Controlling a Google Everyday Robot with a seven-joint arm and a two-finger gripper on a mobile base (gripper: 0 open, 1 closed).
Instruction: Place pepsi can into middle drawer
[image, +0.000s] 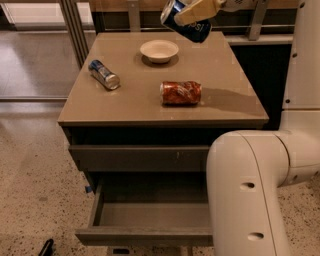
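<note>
While high above the table (150, 107), pincer (189, 15) pinches pepsi can (196, 31) | can tilted, partly under its fingers

Warm, rather dim light from above lights the bench (125, 107) top evenly, with a soft shadow spreading toward 3 o'clock beside the orange can (181, 93). The gripper (196, 11) at 12 o'clock, jaws clamped on the pepsi can (195, 31), shows pale and bright, while the open middle drawer (145, 236) at 6 o'clock lies in gloom. Pale glare sheens the floor (35, 65) at 10 o'clock.
</note>
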